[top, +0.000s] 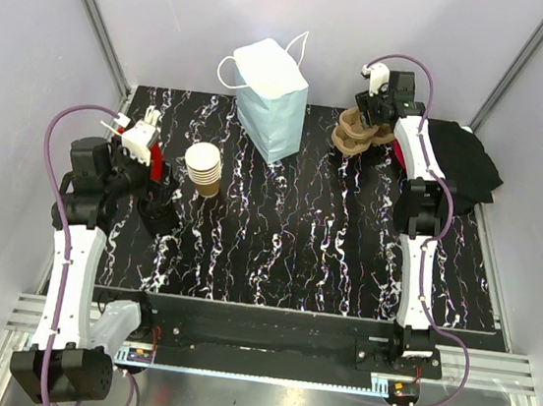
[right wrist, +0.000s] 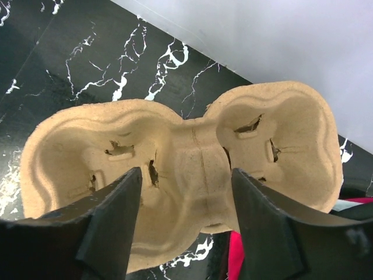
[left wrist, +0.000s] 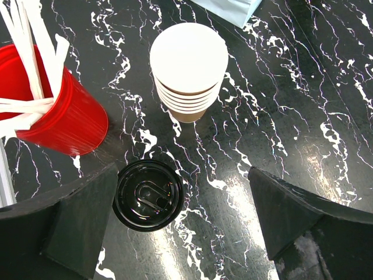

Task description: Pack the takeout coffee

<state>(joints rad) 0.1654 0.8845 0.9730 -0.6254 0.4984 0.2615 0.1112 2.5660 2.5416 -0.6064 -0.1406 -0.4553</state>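
No single takeout coffee cup shows on its own. A stack of nested tan cups [left wrist: 189,70] [top: 203,168] stands upright on the black marbled table [top: 297,236]. A stack of round black lids stands just below it. My left gripper [left wrist: 183,221] [top: 158,214] hovers open over the table, and the lids sit beside its left finger [left wrist: 81,227]. At the back right, my right gripper [right wrist: 186,227] [top: 369,121] is open. Its fingers straddle the middle ridge of the brown pulp cup carrier [right wrist: 186,157] [top: 357,136] without squeezing it.
A red cup [left wrist: 64,116] holding white straws stands left of the cup stack. A pale blue paper bag [top: 272,99] stands upright at the back centre. A black cloth [top: 465,162] with something pink under it lies at the back right, beside the carrier. White walls enclose the table.
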